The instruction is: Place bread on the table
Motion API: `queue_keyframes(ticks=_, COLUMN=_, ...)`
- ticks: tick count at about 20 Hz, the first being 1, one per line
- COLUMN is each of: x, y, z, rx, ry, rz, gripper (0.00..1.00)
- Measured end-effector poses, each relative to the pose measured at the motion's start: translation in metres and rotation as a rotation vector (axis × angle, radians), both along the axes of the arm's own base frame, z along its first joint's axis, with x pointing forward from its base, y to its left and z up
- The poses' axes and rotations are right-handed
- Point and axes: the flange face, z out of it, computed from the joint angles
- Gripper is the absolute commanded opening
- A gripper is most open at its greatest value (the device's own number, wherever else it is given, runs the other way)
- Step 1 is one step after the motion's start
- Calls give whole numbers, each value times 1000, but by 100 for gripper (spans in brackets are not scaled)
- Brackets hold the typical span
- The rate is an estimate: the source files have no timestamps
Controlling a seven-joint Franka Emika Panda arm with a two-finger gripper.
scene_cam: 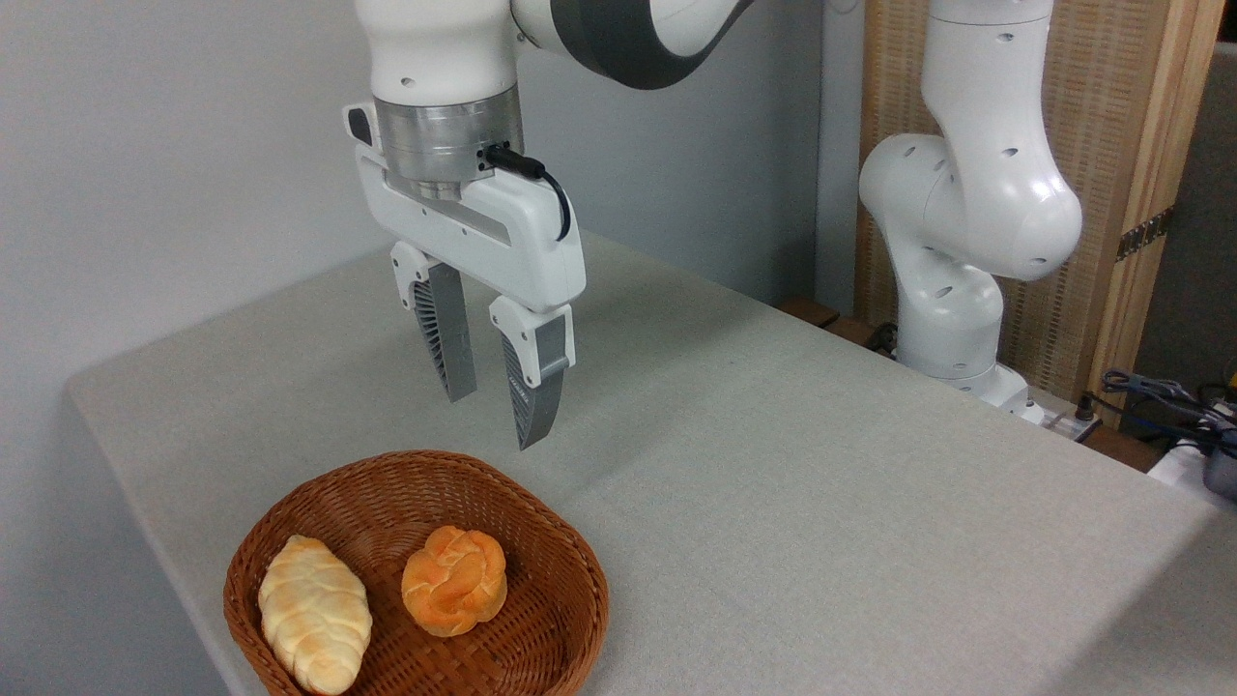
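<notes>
- Two baked goods are lying in the wicker basket (pixel 541 628) you are seeing at the lower left of the fixed camera view: the bread (pixel 454 580), round, orange-golden and knotted, is sitting near the basket's middle, and a pale braided loaf (pixel 314 614) is lying to its left, close by but not touching it.
- You are looking at a basket resting on the table (pixel 821 503), near its front left corner; the grey-beige cloth is stretching away to the right and back.
- Your claw (pixel 493 416) is hanging in the air above the basket's far rim, pointing downward, well apart from the bread and touching nothing.
- Its two ribbed grey fingers (pixel 533 401) are standing spread with a clear gap between them, and nothing is sitting in that gap.
- You are seeing the arm's white base (pixel 952 290) rising at the table's right rear edge, in front of a wooden panel (pixel 1121 145).
- Some cables (pixel 1160 396) are lying at the far right, beyond the table's edge.
</notes>
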Motion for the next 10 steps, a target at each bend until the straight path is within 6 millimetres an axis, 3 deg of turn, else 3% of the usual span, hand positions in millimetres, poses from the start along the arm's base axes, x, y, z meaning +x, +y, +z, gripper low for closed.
queue_keyframes(ticks=6, x=12, y=0, z=-1, rx=1, ry=-69, rz=4, gripper=100)
queue_keyframes(ticks=10, x=31, y=-2, z=-20, rx=8, ry=-112, rz=9, gripper=100)
